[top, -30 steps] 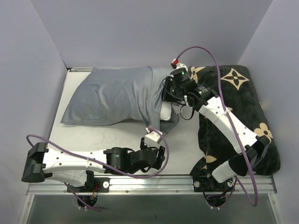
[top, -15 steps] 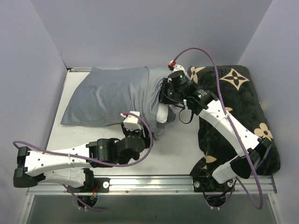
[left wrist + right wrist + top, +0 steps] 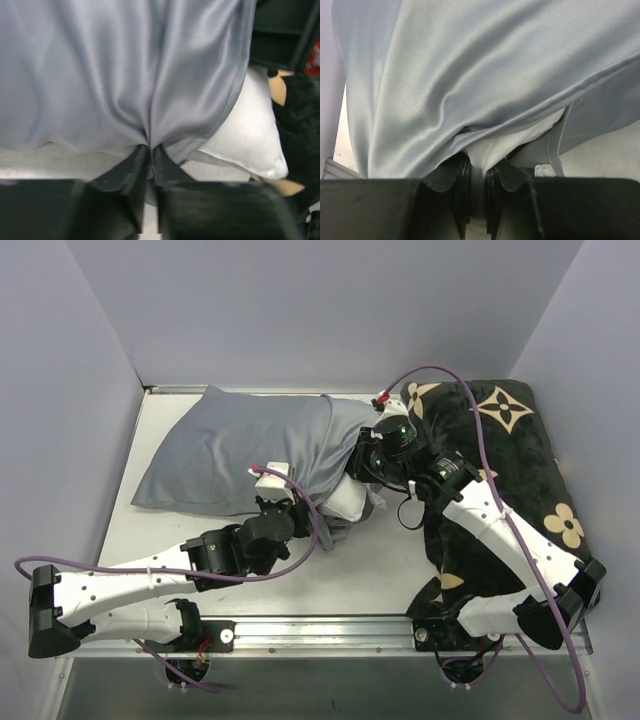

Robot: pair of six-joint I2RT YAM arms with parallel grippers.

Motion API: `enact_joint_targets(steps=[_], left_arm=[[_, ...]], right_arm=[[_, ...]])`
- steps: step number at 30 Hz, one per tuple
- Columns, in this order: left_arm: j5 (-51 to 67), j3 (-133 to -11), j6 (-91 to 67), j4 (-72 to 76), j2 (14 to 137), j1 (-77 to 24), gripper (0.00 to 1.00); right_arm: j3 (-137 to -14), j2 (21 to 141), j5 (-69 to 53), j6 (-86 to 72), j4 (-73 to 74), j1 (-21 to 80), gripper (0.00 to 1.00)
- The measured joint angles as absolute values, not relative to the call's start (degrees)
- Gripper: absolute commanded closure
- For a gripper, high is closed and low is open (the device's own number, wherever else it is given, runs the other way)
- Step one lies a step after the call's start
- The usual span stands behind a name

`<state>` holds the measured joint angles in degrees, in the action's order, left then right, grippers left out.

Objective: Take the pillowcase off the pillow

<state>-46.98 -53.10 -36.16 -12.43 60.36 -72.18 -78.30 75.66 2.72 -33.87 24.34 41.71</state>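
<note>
The pillowcase is pinched tight by the left gripper, the pillow by the right gripper; the 2 should be drawn steadily apart

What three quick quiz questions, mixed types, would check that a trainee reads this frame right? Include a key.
1. True or false: the left gripper is shut on the gray pillowcase.
2. How much of the white pillow is exposed? A) none B) one corner C) all of it
3. Fill in: in the top view, the black cushion lies on the pillow's ___ side.
Key: 1 true; 2 B; 3 right.
</note>
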Motion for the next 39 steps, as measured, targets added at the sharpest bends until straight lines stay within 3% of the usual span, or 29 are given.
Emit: enact_joint_targets(steps=[5, 16, 22, 26, 27, 30, 39], left_arm=[[-50.02, -53.28, -40.66, -17.87, 60.14, -67.26, 0.96], [-47.44, -53.28, -50.15, -24.36, 59.33, -44.64, 1.00], [-43.11, -47.37, -51.29, -18.74, 61.32, -45.47, 0.98], [-42.09, -37.52, -49.82, -10.31, 61.08, -49.67, 0.64], [-41.25, -35.31, -49.39, -8.16, 60.95, -49.95, 0.50], [-38.98, -32.64, -48.18, -6.57, 60.95, -48.42, 0.34], [-33.04, -44.66, -41.89, -12.82, 67.85, -35.62, 0.16]], right_arm=[[-73.73, 72.27, 2.57, -34.48, 22.41, 41.71, 1.00], [-55.99, 55.02, -3.66, -37.17, 14.31, 41.50, 1.00], [-55.46, 55.55, -6.87, -37.76, 13.61, 39.00, 1.00], [-58.08, 59.40, -6.90, -37.19, 15.46, 39.46, 1.00], [-58.72, 60.51, -6.90, -36.97, 15.66, 39.53, 1.00], [-59.27, 62.94, -6.59, -36.14, 15.57, 40.18, 1.00], [-50.39, 64.71, -5.87, -37.87, 4.45, 44.82, 1.00]])
